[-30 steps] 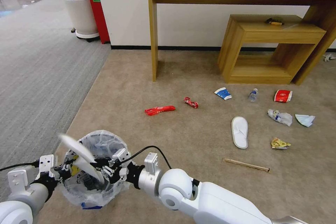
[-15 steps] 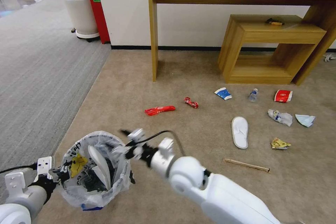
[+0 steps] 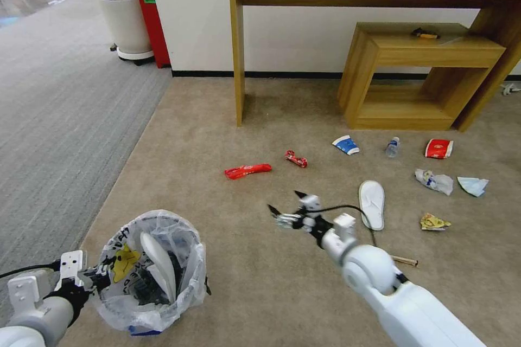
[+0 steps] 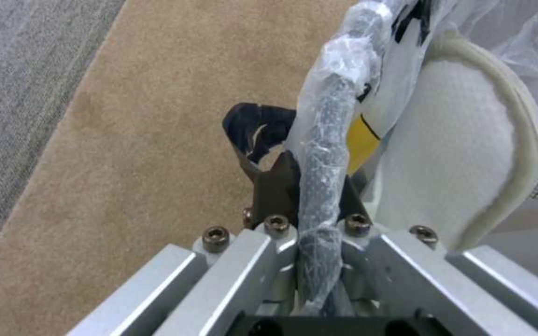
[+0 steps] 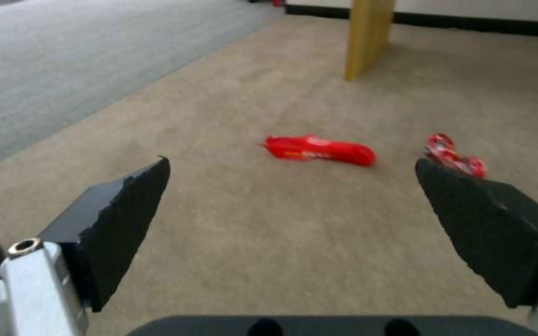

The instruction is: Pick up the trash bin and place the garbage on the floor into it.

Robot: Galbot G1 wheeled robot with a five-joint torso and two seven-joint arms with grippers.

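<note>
The trash bin, lined with a crinkled clear bag, hangs at the lower left with a white slipper standing inside it. My left gripper is shut on its rim; the slipper lies just behind the bag. My right gripper is open and empty above the floor, facing the long red wrapper and the small red wrapper. On the carpet lie a second slipper, a wooden stick, a paper cup, a bottle, a carton, crumpled wrappers and a mask.
A wooden desk and a low wooden shelf stand against the back wall. A white plant pot and a red box are at the far left. Grey ribbed carpet borders the left side.
My right gripper let the white slipper go into the bin, then swung right and forward, open and empty. The bin in my left gripper sank slightly.
</note>
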